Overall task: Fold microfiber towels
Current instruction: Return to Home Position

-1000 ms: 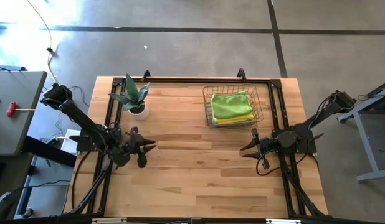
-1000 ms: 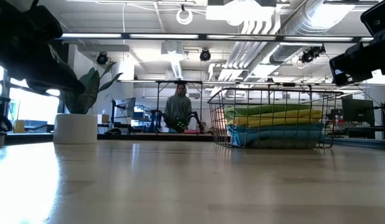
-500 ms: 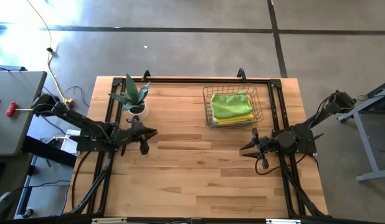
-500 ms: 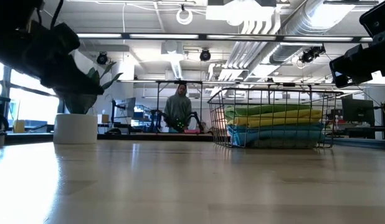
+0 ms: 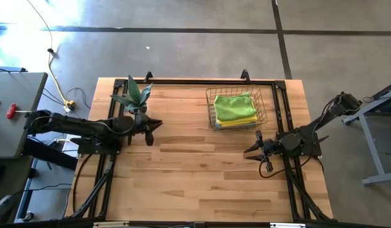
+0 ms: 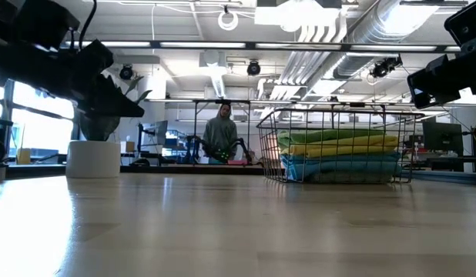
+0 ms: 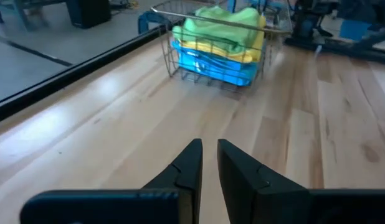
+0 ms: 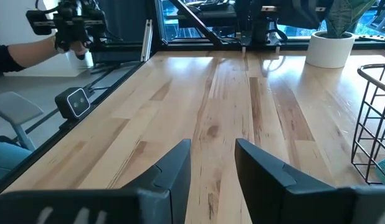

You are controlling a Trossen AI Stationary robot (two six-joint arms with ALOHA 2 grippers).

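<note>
The microfiber towels (image 5: 235, 107) lie folded in a stack inside a wire basket (image 5: 211, 95) at the table's far right, lime green on top, then yellow and blue (image 7: 212, 63). My left gripper (image 5: 157, 123) hovers above the table's left side, right beside the potted plant. It points toward the basket, and its fingers (image 7: 209, 152) are open by a narrow gap with nothing between them. My right gripper (image 5: 248, 152) hangs over the table's right side, nearer than the basket. It is open (image 8: 212, 148) and holds nothing.
A potted plant (image 5: 137, 101) in a white pot (image 6: 93, 158) stands at the far left, close to my left gripper. Bare wooden tabletop (image 5: 202, 171) lies between the arms. A person (image 6: 221, 135) is in the room beyond, and a sleeve (image 8: 12, 56) shows off the table's edge.
My left gripper has swung toward the table's far edge and now sits beside the plant pot, its arm lying more level. The right arm and the towels have kept still.
</note>
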